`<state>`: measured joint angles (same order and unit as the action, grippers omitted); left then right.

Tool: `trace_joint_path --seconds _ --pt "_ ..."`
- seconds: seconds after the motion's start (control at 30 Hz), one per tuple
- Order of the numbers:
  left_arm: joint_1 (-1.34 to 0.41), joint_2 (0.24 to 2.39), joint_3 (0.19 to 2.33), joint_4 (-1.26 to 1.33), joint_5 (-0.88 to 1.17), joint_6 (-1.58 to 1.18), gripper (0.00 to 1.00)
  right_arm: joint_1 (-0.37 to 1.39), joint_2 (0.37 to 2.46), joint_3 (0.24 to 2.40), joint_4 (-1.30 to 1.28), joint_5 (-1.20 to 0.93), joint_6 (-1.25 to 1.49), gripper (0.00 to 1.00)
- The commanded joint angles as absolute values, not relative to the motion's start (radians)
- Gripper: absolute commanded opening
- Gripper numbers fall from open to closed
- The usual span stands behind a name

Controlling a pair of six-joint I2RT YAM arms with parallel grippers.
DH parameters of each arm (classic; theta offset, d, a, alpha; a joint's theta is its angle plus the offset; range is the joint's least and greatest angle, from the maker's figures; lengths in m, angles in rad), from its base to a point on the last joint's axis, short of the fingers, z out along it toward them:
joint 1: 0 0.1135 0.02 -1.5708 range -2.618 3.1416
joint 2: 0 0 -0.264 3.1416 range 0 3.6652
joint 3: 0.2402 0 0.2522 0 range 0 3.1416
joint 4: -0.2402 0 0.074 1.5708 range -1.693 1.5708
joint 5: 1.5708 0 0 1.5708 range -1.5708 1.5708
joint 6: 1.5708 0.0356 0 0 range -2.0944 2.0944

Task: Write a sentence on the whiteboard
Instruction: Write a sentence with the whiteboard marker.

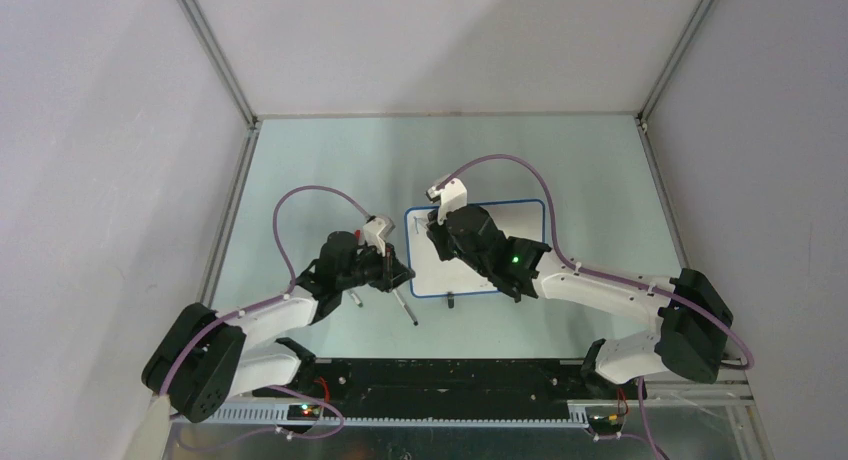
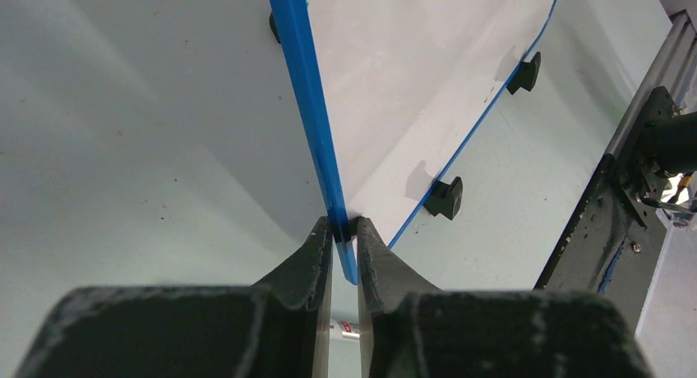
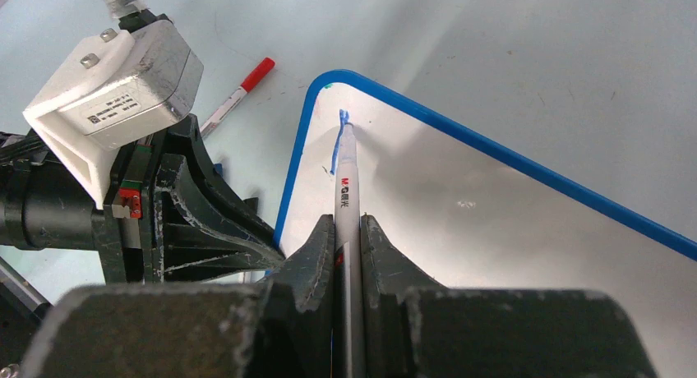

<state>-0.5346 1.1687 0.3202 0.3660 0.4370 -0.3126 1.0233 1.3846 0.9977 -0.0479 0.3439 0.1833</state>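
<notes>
The whiteboard [image 1: 520, 230] stands tilted mid-table, glossy white with a thin blue rim [image 2: 306, 90]. My left gripper [image 2: 346, 228] is shut on that rim at the board's near left corner [image 1: 403, 277]. My right gripper [image 3: 348, 222] is shut on a grey marker [image 3: 347, 177] over the board's left part [image 1: 440, 225]. The marker's tip touches the whiteboard [image 3: 493, 222] near its far left corner. Of the sentence only a short blue stroke [image 3: 335, 154] shows there.
A red-capped pen [image 3: 238, 94] lies on the table left of the board. Two thin pens [image 1: 405, 308] [image 1: 357, 298] lie near the left gripper. Black clip feet [image 2: 445, 197] [image 2: 526, 72] stick out from the board's near edge. A black rail [image 1: 450, 375] runs along the table's near edge.
</notes>
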Motion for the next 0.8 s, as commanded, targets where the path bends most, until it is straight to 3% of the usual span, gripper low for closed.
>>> trace_joint_path --seconds 0.0,0.77 --pt "-0.544 1.15 0.358 0.364 0.415 -0.274 0.16 1.019 1.388 1.043 -0.064 0.39 0.193 0.0" --pt "-0.545 1.142 0.356 0.353 0.407 -0.268 0.15 1.015 1.355 1.03 -0.135 0.424 0.209 0.0"
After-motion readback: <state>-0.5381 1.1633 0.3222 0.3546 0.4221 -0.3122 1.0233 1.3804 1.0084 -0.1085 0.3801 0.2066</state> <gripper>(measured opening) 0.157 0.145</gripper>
